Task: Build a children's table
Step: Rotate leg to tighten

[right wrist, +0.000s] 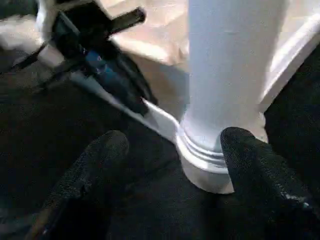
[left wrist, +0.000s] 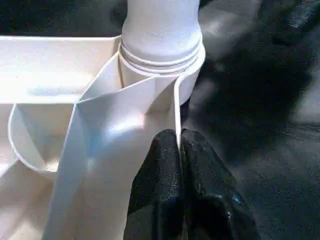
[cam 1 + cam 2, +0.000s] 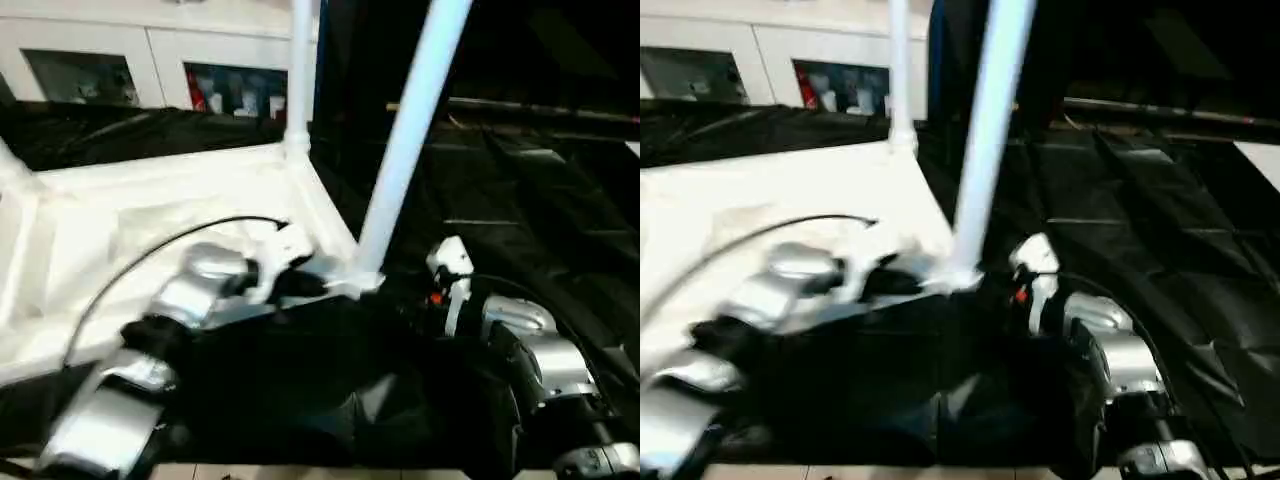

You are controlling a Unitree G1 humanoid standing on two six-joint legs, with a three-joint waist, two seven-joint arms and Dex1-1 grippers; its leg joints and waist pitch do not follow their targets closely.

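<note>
Left gripper (image 2: 179, 150) pinched shut on the thin rim of the upturned white plastic ribbed tabletop (image 2: 100, 145), beside its corner socket, right gripper (image 1: 172, 150) spread open just short of the white tapered tube leg (image 1: 230, 75) seated there, leg top cut off, black-draped table (image 3: 520, 200) beneath.

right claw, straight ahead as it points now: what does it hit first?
Most likely the base of the near table leg, where it sits in the tabletop's corner socket. The open right claw is just short of it; exact gap is unclear.
</note>
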